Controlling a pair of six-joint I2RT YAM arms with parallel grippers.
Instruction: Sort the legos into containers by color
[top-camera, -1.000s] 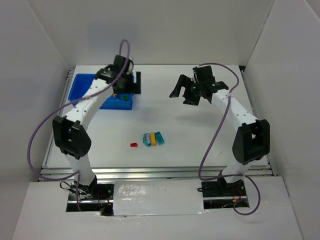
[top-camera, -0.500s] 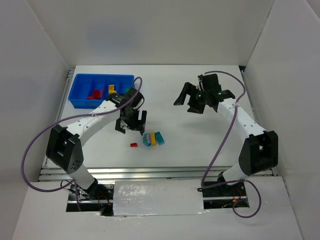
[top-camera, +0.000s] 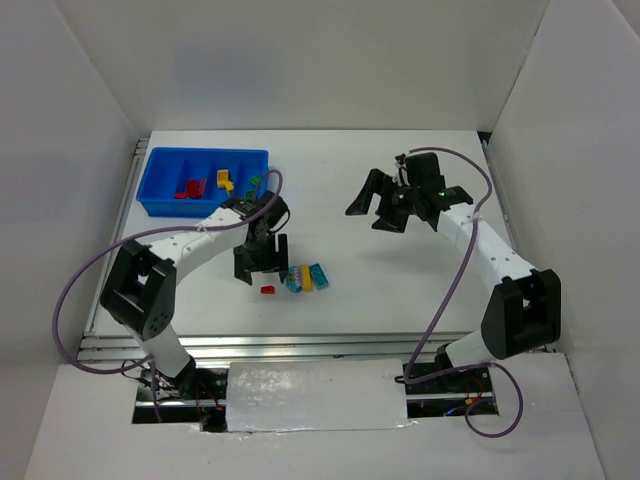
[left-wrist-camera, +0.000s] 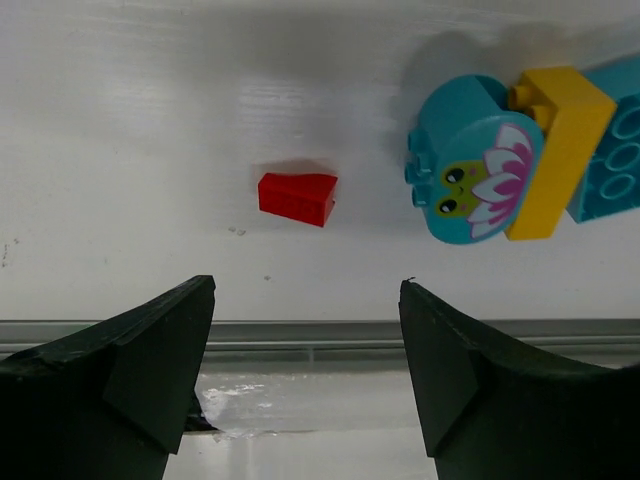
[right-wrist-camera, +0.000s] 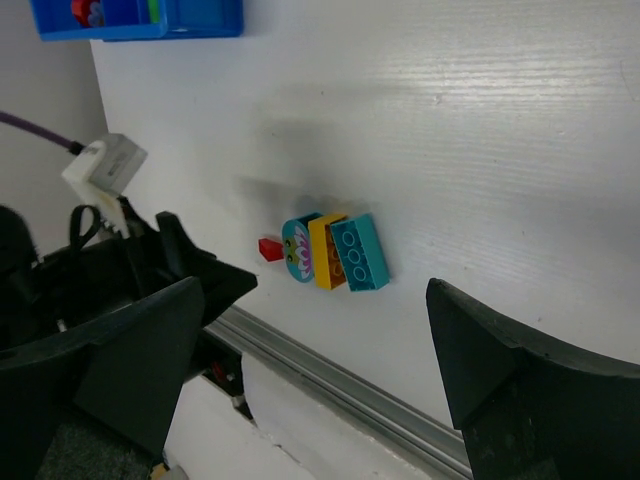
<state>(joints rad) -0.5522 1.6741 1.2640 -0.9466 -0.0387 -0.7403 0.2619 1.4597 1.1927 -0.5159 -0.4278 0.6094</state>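
Red brick (left-wrist-camera: 297, 197) lies on the table (top-camera: 400, 290) toward the front, long side left-right. Touching row just right: cyan frog brick (left-wrist-camera: 470, 175), yellow brick (left-wrist-camera: 555, 150), cyan brick (left-wrist-camera: 615, 150), axis left-right. Left gripper (top-camera: 262, 262) hangs over the red brick, jaws apart, unloaded. Right gripper (top-camera: 383, 207) is spread wide, unloaded, well apart. Blue tray (top-camera: 205, 152) sits far left.

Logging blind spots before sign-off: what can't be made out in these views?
Top view: bricks inside the blue tray are too small to count.
Left wrist view: cyan brick cut off by the right edge.
Right wrist view: blue tray cut off by the top edge, most compartments unseen.
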